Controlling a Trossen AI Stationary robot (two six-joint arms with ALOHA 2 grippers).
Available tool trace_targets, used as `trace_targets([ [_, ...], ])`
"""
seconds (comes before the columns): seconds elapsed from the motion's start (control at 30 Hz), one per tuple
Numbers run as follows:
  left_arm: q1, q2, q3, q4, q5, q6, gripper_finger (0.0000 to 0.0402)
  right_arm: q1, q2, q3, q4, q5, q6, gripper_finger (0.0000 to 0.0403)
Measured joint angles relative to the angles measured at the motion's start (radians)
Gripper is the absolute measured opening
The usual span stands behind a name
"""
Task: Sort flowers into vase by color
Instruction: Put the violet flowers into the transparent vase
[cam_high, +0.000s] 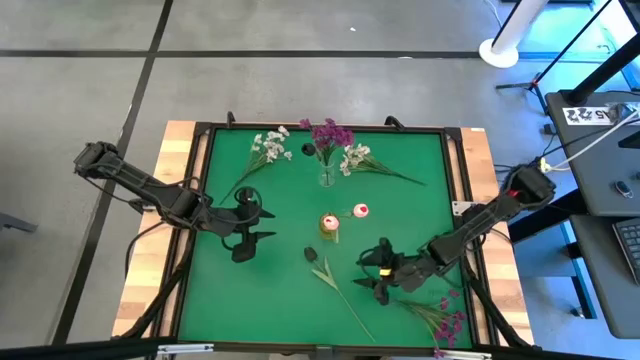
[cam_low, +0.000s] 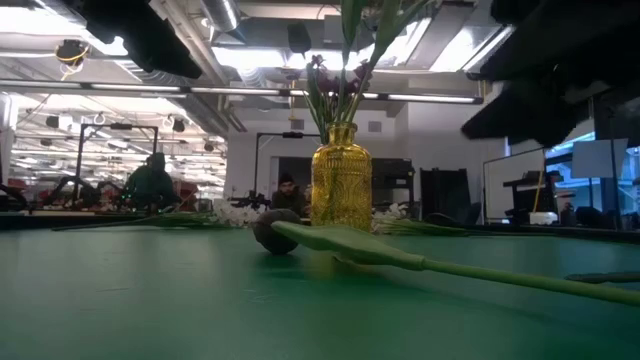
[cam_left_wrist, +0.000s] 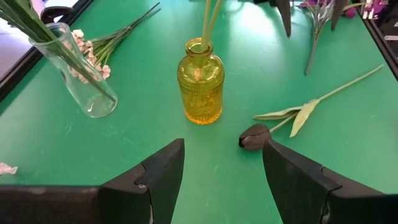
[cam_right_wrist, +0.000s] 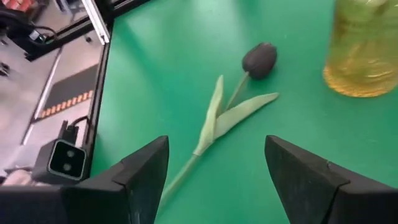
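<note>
In the high view the green worktop (cam_high: 260, 300) filled the middle of the frame, with two dark arms reaching in from either side. At centre left, the left tool (cam_high: 256, 226) hovered over bare green with its fingers spread and nothing between them. In the left wrist view those two fingers (cam_left_wrist: 163, 176) stood wide apart, framing the yellow vase (cam_left_wrist: 200, 82).

At upper centre-left lay one bunch of white sprigs (cam_high: 266, 146), loose on the worktop. Just right of it, at upper centre, one clear glass vase (cam_high: 326, 176) held the magenta sprigs (cam_high: 329, 133). A second bunch of white sprigs (cam_high: 356, 159) lay right beside that vase, its stems pointing to the right.

In the middle of the frame stood the one yellow vase (cam_high: 329, 226), with stems rising from it. One small pink-and-white bloom leaned out to its right, on one of those stems.

Below centre, one dark tulip bud (cam_high: 311, 255) lay flat, its green stem running toward the lower right. The right tool (cam_high: 376, 279) hung near that stem at lower centre-right, fingers released and empty. At the lower right corner one more bunch of magenta sprigs (cam_high: 446, 322) lay on the worktop.
</note>
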Motion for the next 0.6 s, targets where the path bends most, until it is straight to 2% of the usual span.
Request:
trace_targets([
  [0.17, 0.000, 0.000, 0.000, 0.001, -0.008, -0.001, 0.0212, -0.001, 0.108, 0.087, -0.030, 0.008, -0.001, 0.0264],
  [0.43, 0.000, 0.000, 0.000, 0.005, -0.061, -0.003, 0.0212, -0.016, 0.261, 0.337, -0.327, 0.020, -0.027, 0.0264],
  [0.6, 0.000, 0.000, 0.001, 0.022, -0.082, -0.004, 0.0212, -0.043, 0.347, 0.426, -0.382, -0.020, -0.007, 0.0264],
])
